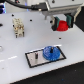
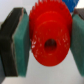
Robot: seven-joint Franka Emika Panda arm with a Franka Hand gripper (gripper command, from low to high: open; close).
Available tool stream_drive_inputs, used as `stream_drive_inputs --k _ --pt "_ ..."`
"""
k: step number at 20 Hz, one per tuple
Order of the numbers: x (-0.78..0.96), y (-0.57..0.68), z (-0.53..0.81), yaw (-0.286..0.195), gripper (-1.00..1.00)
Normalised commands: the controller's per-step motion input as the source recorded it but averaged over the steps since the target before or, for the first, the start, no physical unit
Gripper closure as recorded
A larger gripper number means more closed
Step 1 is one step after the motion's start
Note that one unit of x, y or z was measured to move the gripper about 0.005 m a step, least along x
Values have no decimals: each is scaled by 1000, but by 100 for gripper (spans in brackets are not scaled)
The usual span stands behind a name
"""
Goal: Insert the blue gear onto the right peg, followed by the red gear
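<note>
In the exterior view the blue gear point(image 1: 50, 53) lies flat on the black-bordered grey base plate point(image 1: 33, 60), at the plate's end toward the exterior view's right. A thin dark peg point(image 1: 38, 54) stands on the plate's other half. The right peg sticks up through the blue gear's centre hole. My gripper point(image 1: 62, 25) hangs above and behind the plate, shut on the red gear point(image 1: 62, 25). In the wrist view the red gear point(image 2: 48, 35) fills the middle, clamped between the two teal finger pads point(image 2: 21, 42).
A beige block fixture point(image 1: 18, 28) stands on the white table toward the exterior view's left. Small blue parts point(image 1: 2, 11) sit at the far left edge. The arm's white body point(image 1: 57, 7) and a dark cable cross the top.
</note>
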Motion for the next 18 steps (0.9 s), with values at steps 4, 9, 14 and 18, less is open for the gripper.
stream_drive_inputs --k 4,9,14,18 --pt "744 -230 83 0 100" --pt "599 -220 20 0 100" --pt "412 -180 -27 0 100" --pt "321 -169 -74 0 100"
